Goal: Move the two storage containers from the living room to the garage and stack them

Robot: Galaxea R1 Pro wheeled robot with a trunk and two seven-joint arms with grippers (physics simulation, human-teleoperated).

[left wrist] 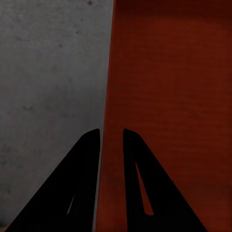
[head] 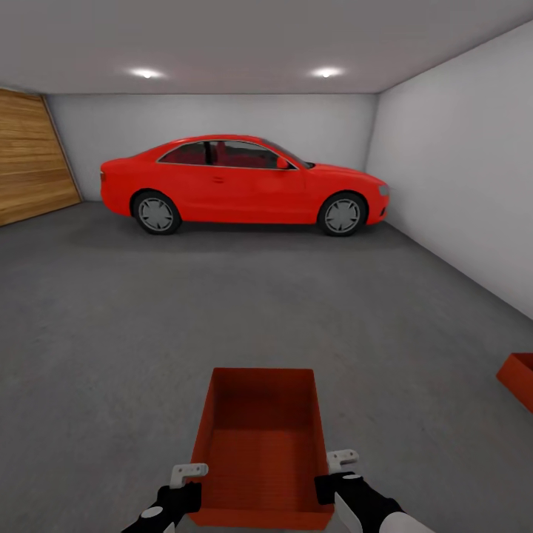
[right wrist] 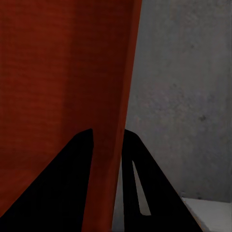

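Note:
One red-orange storage container sits low and centred in the head view, over the grey concrete floor of the garage. My left gripper is shut on its left wall; in the left wrist view the fingers pinch that wall. My right gripper is shut on the right wall, which runs between its fingers in the right wrist view beside the bin's inside. The second storage container rests on the floor at the right edge, partly cut off.
A red car is parked across the far end of the room. A slanted wooden door stands at the far left. A plain white wall runs along the right. Open concrete lies between me and the car.

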